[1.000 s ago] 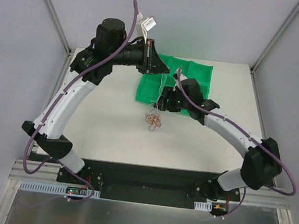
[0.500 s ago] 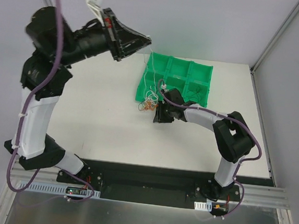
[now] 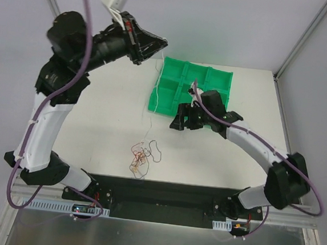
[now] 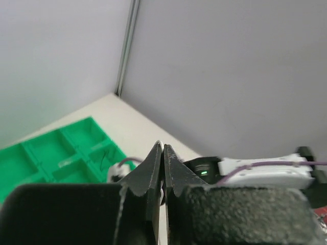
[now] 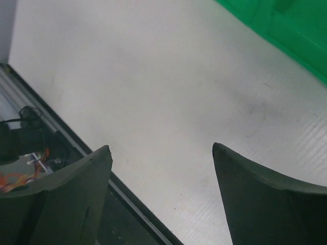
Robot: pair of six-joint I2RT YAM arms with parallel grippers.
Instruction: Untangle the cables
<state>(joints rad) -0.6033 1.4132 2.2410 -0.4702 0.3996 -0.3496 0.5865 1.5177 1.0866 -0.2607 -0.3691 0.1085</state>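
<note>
The cables [image 3: 142, 155] hang as a small tangle of red, orange and white curls above the white table, near its front edge. One thin white cable [image 3: 153, 99] rises from the tangle to my left gripper [image 3: 164, 42], which is held high over the tray's left end. In the left wrist view that gripper [image 4: 163, 146] is shut on the white cable, a sliver of it showing at the tips. My right gripper [image 3: 177, 121] hovers at the tray's front left corner. It stands open [image 5: 161, 148] with only bare table between its fingers.
The green compartment tray [image 3: 219, 78] sits at the back of the table, also seen as the tray [image 4: 46, 153] and the tray [image 5: 291, 25] in the wrist views. The black base rail [image 3: 157, 193] runs along the near edge.
The tangle has moved from beside the tray down toward the table's front edge, still strung to the left gripper by the white cable. The right gripper has opened.
</note>
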